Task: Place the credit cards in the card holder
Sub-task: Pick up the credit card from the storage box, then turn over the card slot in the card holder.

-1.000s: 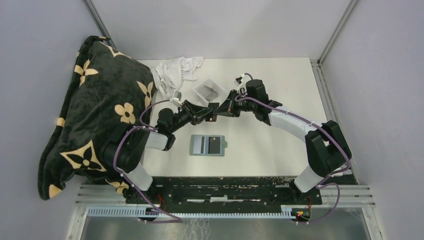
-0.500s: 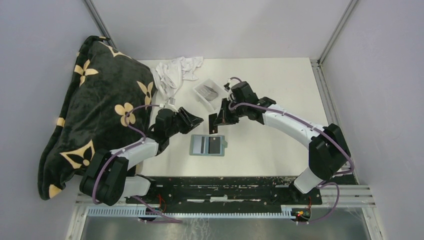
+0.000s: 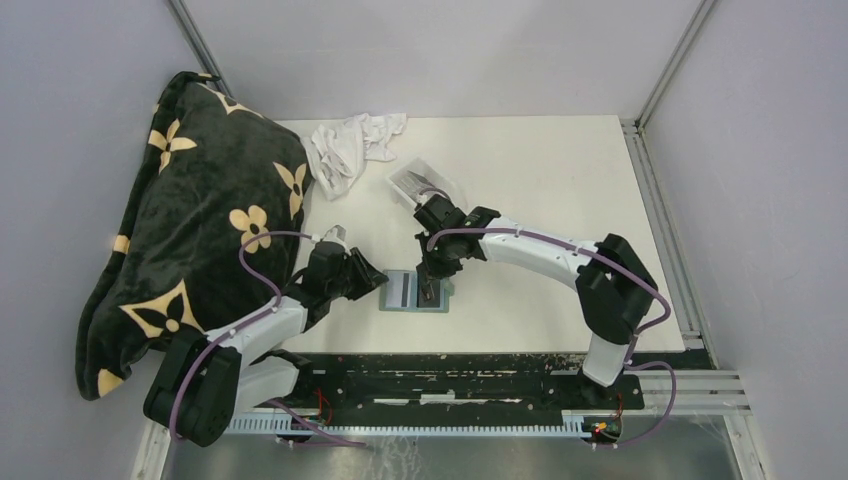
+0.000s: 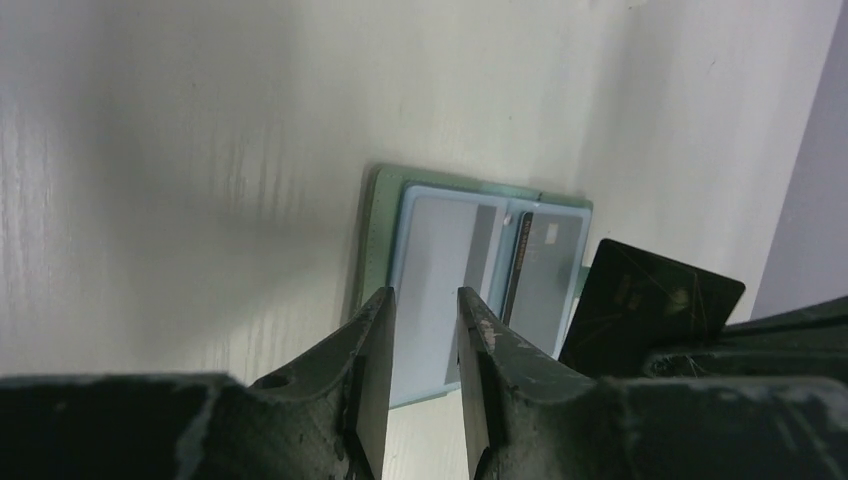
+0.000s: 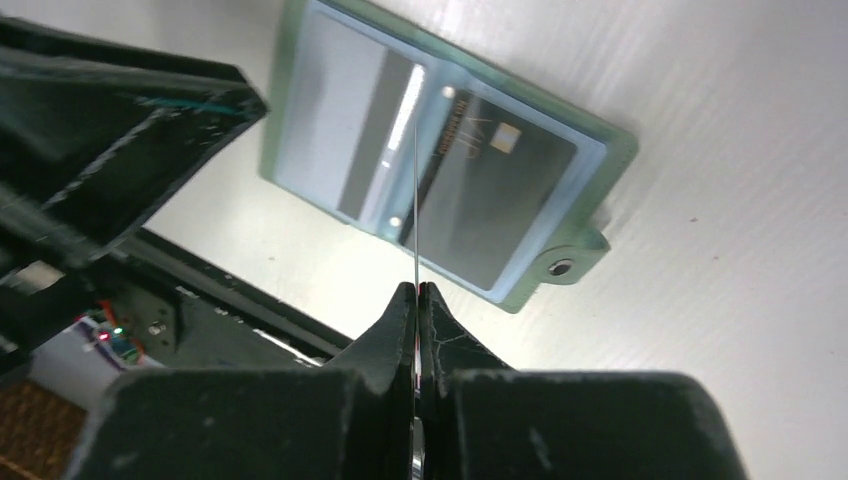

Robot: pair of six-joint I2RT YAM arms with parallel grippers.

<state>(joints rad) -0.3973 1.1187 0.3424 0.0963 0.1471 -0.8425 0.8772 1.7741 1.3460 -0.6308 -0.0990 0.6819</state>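
The card holder (image 3: 414, 291) lies open on the table, light blue-grey inside, with a grey striped card (image 5: 345, 165) in its left side and a dark card (image 5: 505, 190) in its right. My right gripper (image 3: 431, 284) is shut on a dark credit card (image 4: 650, 305), held on edge over the holder's middle fold; the card shows as a thin line (image 5: 414, 200) in the right wrist view above the gripper (image 5: 415, 290). My left gripper (image 3: 376, 283) is open and empty at the holder's left edge (image 4: 425, 300). More cards (image 3: 418, 183) lie in the clear tray.
The clear plastic tray (image 3: 440, 175) stands behind the holder. A white cloth (image 3: 350, 140) lies at the back left. A dark flower-patterned blanket (image 3: 190, 220) covers the table's left side. The holder's snap tab (image 5: 560, 267) sticks out on its right.
The two grippers parted. My right gripper carried the dark card toward me, down over the open holder. My left gripper drew back and came down at the holder's left edge.
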